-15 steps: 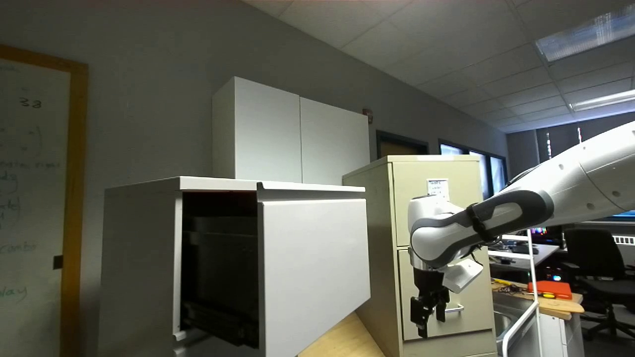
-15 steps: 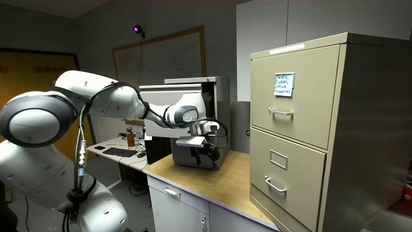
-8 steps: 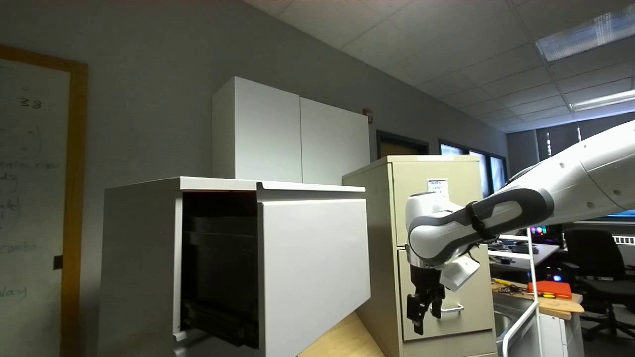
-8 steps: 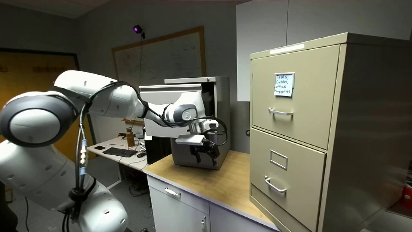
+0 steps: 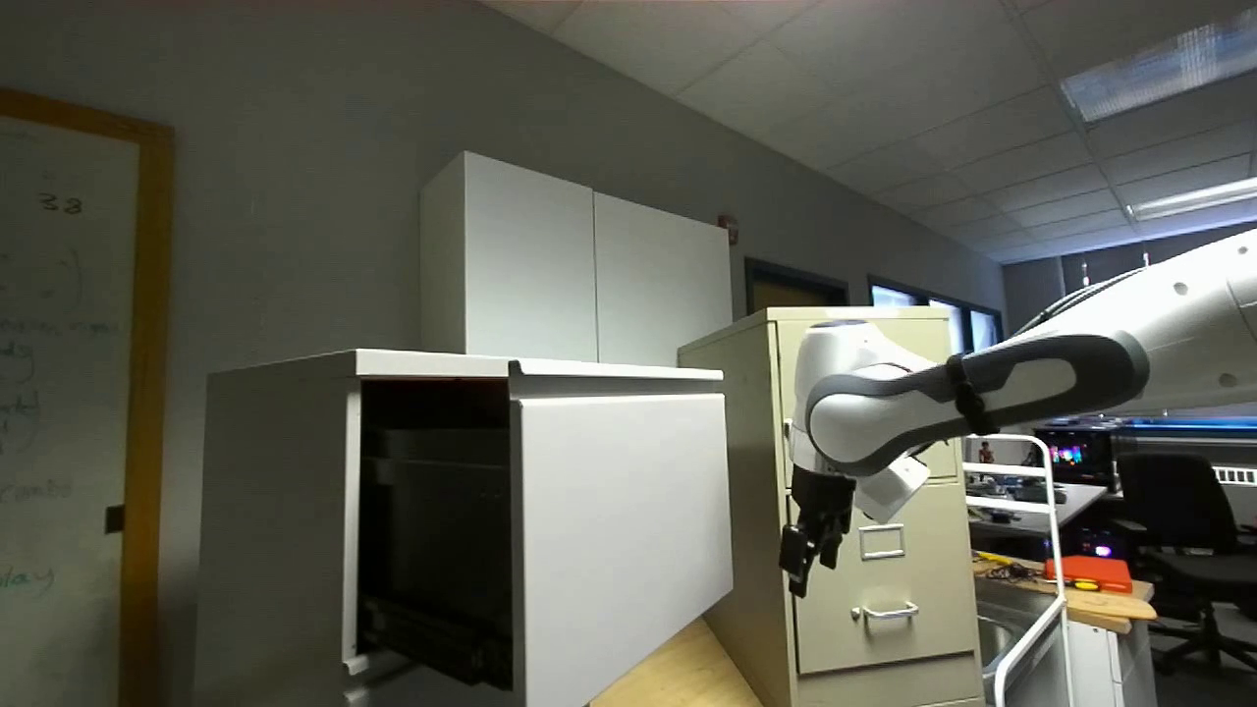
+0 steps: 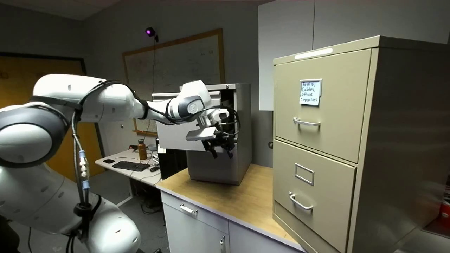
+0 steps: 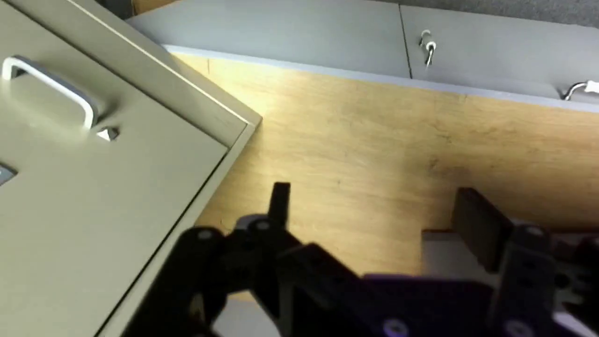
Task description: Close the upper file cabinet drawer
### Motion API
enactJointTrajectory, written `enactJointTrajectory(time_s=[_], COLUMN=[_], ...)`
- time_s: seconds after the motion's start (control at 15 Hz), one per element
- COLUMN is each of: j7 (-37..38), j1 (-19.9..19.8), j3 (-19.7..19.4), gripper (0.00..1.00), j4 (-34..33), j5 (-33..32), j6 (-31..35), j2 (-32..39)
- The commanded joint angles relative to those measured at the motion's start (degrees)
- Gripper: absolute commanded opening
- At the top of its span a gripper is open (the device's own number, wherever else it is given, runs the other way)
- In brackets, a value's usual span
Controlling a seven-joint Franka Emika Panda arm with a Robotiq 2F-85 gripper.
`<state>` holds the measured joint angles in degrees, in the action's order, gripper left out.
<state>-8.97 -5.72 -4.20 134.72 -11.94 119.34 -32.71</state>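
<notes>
White arm (image 6: 117,103), grey-ringed joint (image 6: 24,144) far left in an exterior view, black cables (image 6: 116,82) strapped on, blue-ended silver connector (image 6: 83,169), black gripper (image 6: 222,154), pale screw heads (image 7: 395,326) low in the wrist view!

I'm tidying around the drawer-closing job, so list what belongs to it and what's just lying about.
For the job:
upper drawer, standing open
broad grey cabinet that holds it
tool, open

Just about:
narrow beige cabinet
brown bottle
black keyboard
whiteboard
</notes>
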Motion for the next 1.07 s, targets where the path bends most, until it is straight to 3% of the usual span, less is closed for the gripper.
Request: enactJointTrajectory(time_s=[0.0,0.47,0.6,1.0], j7=[-0.05,-0.74,-1.32,-2.39], j1=[1.32,5.3,6.89,10.91], j3=[1.29,2.45,2.2,2.1], gripper=[0.59,0.04,0.0,0.0], j4=[-2.36,-4.67,-4.95,-6.3], j5=[-1.01,0.69,1.62,4.5], j6=[0.52,6.75,9.32,13.82], j2=[-3.66,-6.67,-6.51,-5.04])
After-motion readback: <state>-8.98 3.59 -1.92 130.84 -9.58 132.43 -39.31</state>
